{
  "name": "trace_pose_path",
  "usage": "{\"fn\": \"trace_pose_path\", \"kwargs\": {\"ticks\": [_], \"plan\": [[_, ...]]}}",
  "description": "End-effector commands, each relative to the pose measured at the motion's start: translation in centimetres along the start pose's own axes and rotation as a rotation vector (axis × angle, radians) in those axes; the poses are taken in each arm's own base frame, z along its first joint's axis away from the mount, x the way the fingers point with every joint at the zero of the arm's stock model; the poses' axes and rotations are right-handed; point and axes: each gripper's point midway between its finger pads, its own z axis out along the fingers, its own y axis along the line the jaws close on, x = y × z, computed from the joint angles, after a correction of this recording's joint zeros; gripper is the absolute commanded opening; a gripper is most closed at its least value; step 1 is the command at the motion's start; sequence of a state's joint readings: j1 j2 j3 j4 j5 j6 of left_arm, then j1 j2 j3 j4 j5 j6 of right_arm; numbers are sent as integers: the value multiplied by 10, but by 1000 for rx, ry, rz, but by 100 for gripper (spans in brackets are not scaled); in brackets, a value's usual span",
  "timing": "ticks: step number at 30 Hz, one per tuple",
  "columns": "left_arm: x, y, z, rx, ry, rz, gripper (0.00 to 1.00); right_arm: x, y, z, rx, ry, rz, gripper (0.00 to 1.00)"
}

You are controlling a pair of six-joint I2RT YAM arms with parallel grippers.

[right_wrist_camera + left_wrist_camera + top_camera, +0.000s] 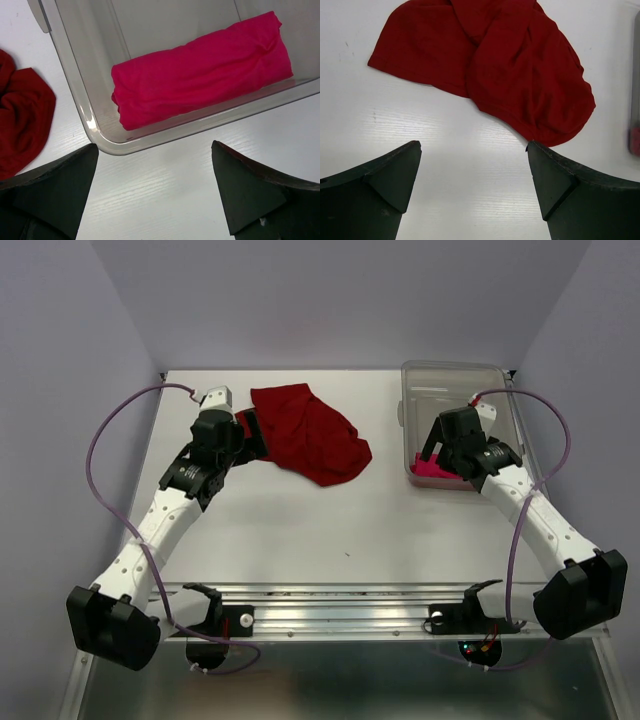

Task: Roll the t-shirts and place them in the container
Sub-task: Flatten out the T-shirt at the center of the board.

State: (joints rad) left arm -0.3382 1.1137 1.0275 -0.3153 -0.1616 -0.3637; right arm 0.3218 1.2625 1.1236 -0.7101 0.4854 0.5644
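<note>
The dark red t-shirt [312, 435] lies crumpled and unrolled on the white table, left of centre; it fills the upper part of the left wrist view [490, 60]. My left gripper [248, 435] is open and empty just left of the shirt, its fingertips [415, 150] over bare table short of the cloth. The magenta-pink t-shirt [200, 70] lies rolled inside the clear plastic bin [75, 80], at its near end [438, 470]. My right gripper [432, 455] is open and empty [155, 147], just outside the bin's near corner.
The clear bin [450, 375] stands at the back right of the table; its edge shows at the right of the left wrist view [636, 75]. The red shirt's edge shows in the right wrist view [22, 115]. A metal rail [340, 615] runs along the near edge.
</note>
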Motion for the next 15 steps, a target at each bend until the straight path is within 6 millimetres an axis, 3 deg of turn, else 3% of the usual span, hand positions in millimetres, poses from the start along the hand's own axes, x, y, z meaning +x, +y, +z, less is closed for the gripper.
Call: {"fn": "trace_pose_path", "kwargs": {"ticks": [1,4,7,11,15], "plan": [[-20,-7,-1,21,-54,3,99,-18,9,-7,-71,-82,38,100],[-17,-6,2,11,-39,-1,99,-13,14,-7,-107,-64,14,100],[-14,-6,4,5,-25,-8,99,-8,31,-10,-213,-43,-20,100],[-13,-6,7,3,-14,-12,99,-8,69,-23,-412,-33,-26,100],[-13,-6,8,-3,-12,-22,99,6,123,-39,-567,0,-99,100]]}}
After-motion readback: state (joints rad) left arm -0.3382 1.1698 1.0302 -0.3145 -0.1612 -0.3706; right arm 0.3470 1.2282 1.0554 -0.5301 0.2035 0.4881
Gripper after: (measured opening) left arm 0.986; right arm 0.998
